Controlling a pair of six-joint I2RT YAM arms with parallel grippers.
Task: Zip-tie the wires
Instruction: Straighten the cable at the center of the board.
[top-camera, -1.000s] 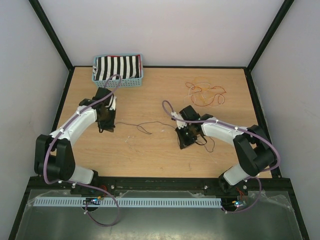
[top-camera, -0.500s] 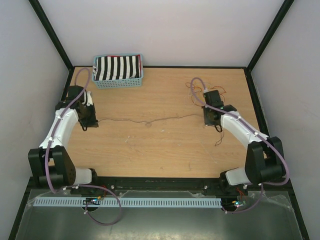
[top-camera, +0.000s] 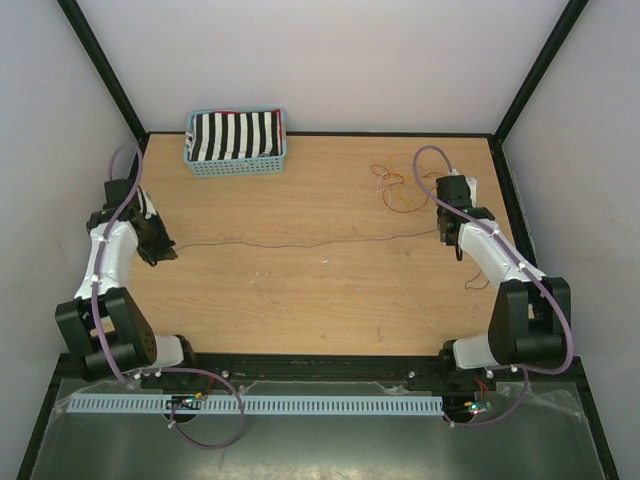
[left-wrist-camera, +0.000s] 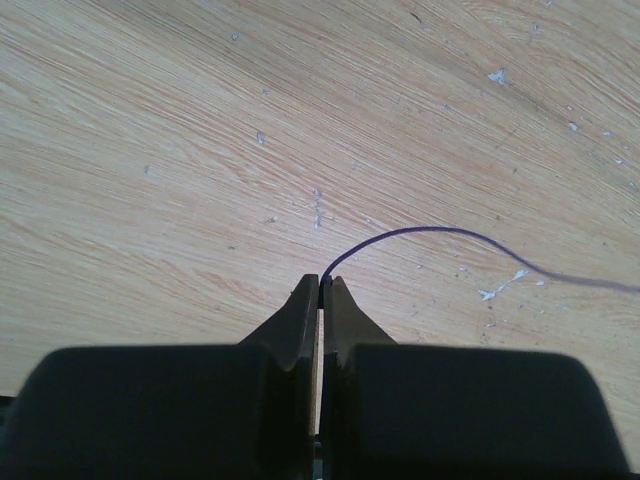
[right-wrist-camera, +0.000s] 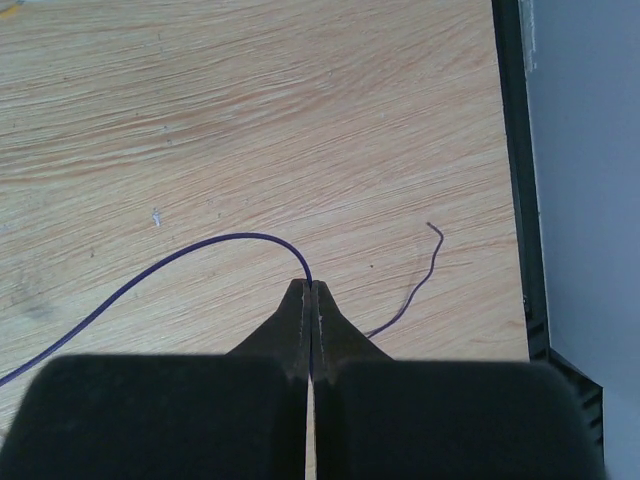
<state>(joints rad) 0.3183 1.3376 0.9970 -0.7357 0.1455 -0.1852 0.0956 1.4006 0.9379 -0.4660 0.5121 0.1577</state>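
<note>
Jaws of left arm (top-camera: 105, 255) and right arm (top-camera: 495, 255) — splayed wide apart — clench the dark wire (top-camera: 300, 243) stretched between.

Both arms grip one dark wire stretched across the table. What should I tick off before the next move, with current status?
1. Left pincer shut on the dark wire: ok.
2. Right pincer shut on the same wire: ok.
3. Wire spans the table between them, nearly straight: ok.
4. Held wire clear of the loose wires: ok, appears apart in the top view.
5. Loose wires gathered with it: not ok, piled at the far right.
</note>
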